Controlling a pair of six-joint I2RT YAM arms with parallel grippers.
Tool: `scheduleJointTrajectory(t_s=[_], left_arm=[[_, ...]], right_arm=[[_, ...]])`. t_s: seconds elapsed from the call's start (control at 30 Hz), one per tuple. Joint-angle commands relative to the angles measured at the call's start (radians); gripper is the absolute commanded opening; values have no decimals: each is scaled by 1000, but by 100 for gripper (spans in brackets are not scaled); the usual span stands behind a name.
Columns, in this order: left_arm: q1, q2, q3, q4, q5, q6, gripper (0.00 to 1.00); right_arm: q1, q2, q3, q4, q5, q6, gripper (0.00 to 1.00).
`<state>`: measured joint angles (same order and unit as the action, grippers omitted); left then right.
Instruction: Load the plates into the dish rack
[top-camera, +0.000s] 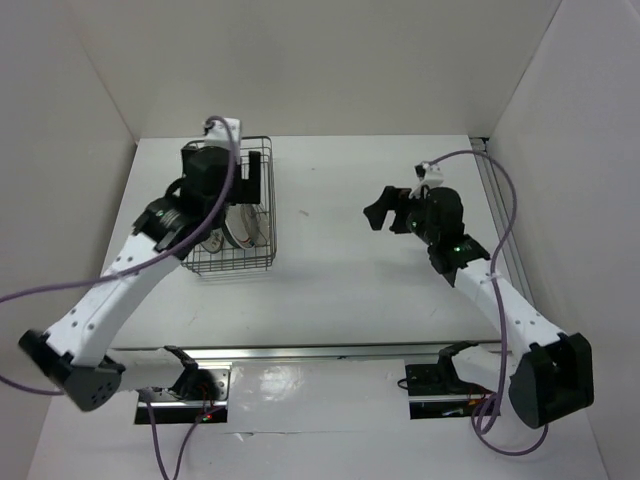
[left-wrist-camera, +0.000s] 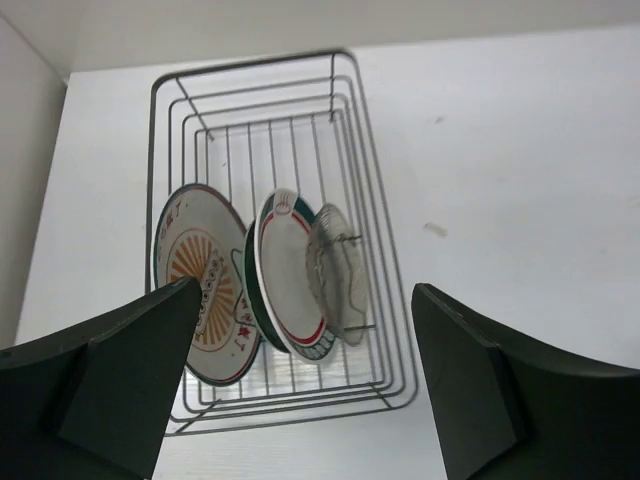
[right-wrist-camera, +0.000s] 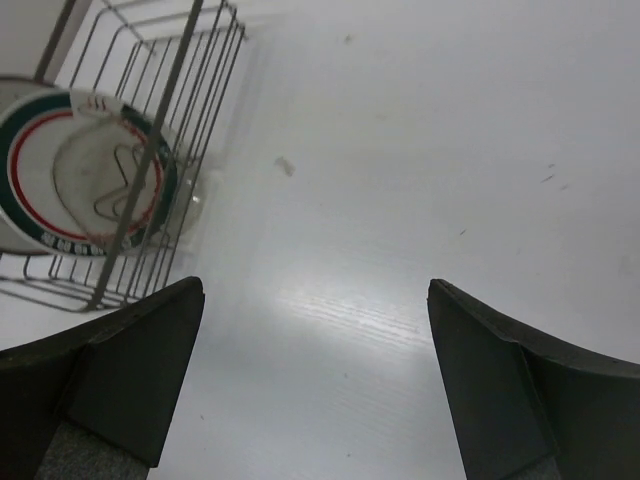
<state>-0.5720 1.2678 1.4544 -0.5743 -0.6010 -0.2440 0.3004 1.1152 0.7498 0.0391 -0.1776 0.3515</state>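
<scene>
"Hovering above the dish rack (left-wrist-camera: 285, 150), the left gripper (left-wrist-camera: 305, 288) has its jaws spread wide and grips nothing. The right gripper (right-wrist-camera: 316, 285) is released too. It is off to the right over the bare table (right-wrist-camera: 420, 150), well apart from the rack."

"And the plates?"

"All three stand on edge in the rack's near end. The sunburst plate (left-wrist-camera: 200, 270) is on the left, the teal-rimmed plate (left-wrist-camera: 285, 285) in the middle and the clear plate (left-wrist-camera: 338, 275) on the right, all leaning close together."

"What could go wrong?"

"I'd watch the left finger (left-wrist-camera: 130, 370). In the wrist view it overlaps the sunburst plate's rim. A careless sideways pull could clip that rim and tip the row like dominoes, or drag the light wire rack. The clear plate looks thinnest and might slip."

"Any writing?"

"Small lettering rings the teal rim, and red marks dot the sunburst's border. Neither is legible. No brand shows."
</scene>
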Motion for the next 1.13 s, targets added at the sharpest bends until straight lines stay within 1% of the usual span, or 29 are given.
scheduleJointTrajectory(t_s=[0.0, 0.03, 0.07, 0.13, 0.17, 0.2, 0.27, 0.3, 0.37, 0.43, 0.47, 0.53, 0.63, 0.7, 0.83, 0.97, 1.1], left_arm=[[4, -82, 18, -18, 88, -60, 100], [4, -102, 18, -41, 89, -72, 100], [4, -146, 5, -41, 98, -86, 100], [4, -198, -38, -41, 87, -116, 100], [4, -226, -54, -41, 78, -127, 100], [4, -289, -93, -41, 78, -142, 100], [30, -341, -123, -41, 92, -143, 100], [68, -363, -138, -41, 104, -143, 100], [104, -415, -192, -52, 116, -110, 100], [104, -458, -260, -52, 107, -110, 100], [104, -505, -281, -52, 107, -132, 100], [115, -541, -346, -52, 107, -155, 100], [124, -599, -431, -42, 107, -172, 100], [124, -623, -454, -29, 107, -182, 100], [152, -624, -463, -3, 159, -172, 100], [173, -605, -474, 7, 217, -172, 100], [173, -605, -483, 17, 227, -161, 100]], right_arm=[[22, -115, 201, -241, 229, -57, 100], [22, -115, 236, -286, 257, -66, 100], [22, -124, 271, -368, 320, -66, 100], [31, -124, 351, -445, 381, -85, 100], [31, -138, 368, -473, 418, -85, 100], [43, -162, 378, -513, 487, -85, 100], [59, -193, 388, -541, 553, -85, 100], [72, -210, 388, -565, 602, -85, 100], [83, -245, 401, -588, 613, -85, 100], [104, -256, 428, -628, 633, -85, 100], [115, -256, 437, -639, 633, -85, 100], [149, -268, 450, -660, 673, -85, 100], [204, -310, 416, -641, 731, -85, 100], [223, -322, 404, -640, 754, -85, 100], [258, -331, 395, -631, 773, -85, 100], [258, -342, 385, -622, 782, -85, 100], [258, -333, 385, -622, 791, -85, 100]])
